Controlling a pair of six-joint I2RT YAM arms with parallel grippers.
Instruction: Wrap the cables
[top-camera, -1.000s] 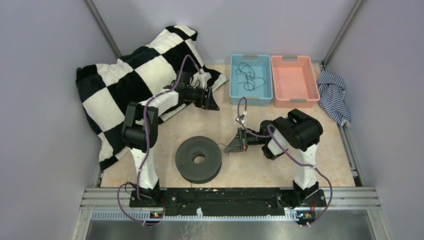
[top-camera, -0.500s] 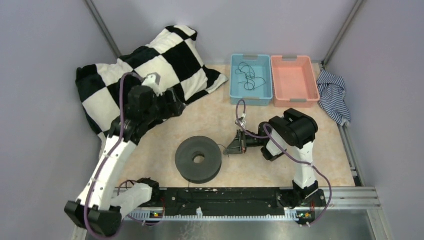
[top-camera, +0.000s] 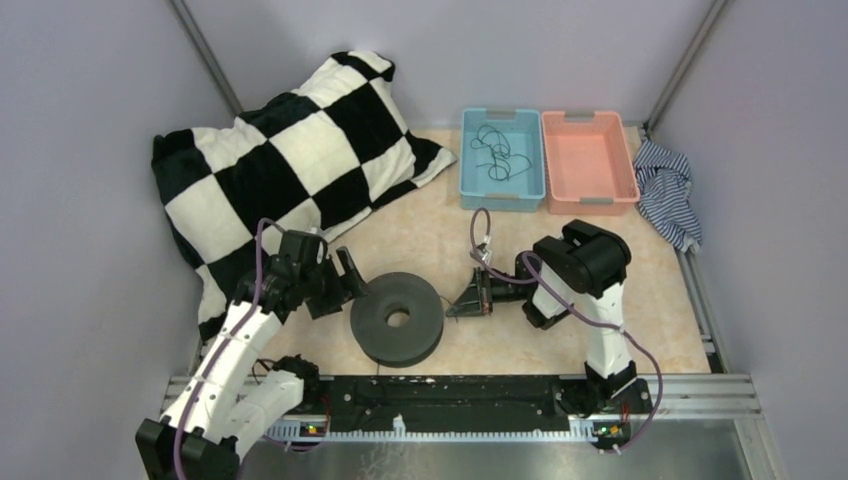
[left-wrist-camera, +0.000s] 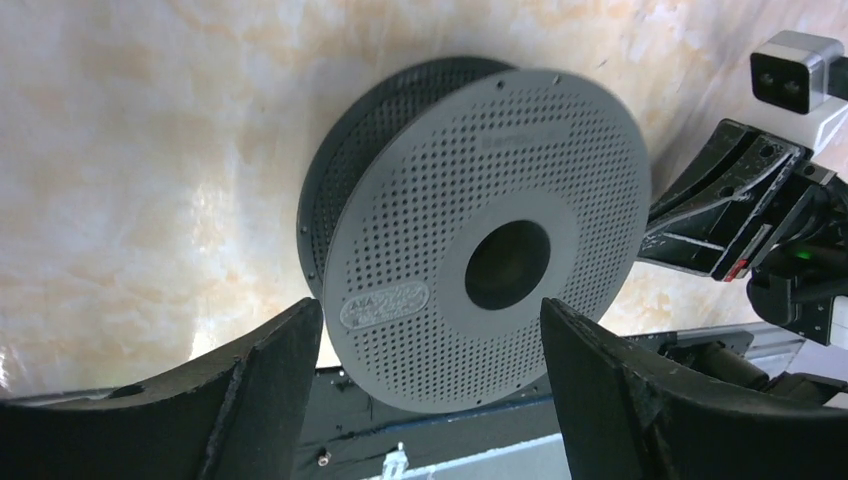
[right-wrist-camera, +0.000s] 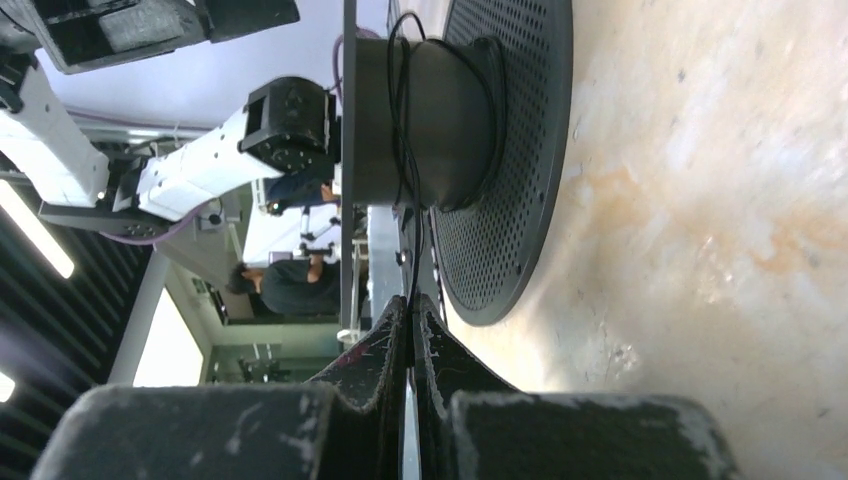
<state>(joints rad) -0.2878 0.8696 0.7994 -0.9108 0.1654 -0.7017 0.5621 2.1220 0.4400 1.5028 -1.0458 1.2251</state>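
Left tool (top-camera: 348, 288) gapes at left edge of the spool (top-camera: 385, 300).

Soft, even overhead light; glare washes the tabletop (left-wrist-camera: 150, 200) just beyond the left fingers (left-wrist-camera: 250, 400), themselves slightly blurred.

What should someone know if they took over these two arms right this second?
Left gripper: open, at the spool's left side, holding nothing.
Right gripper: shut on a thin cable that runs to the spool's hub.
Done: that cable makes a few turns around the hub.
Left: finish winding it; more loose cables lie in the blue bin.
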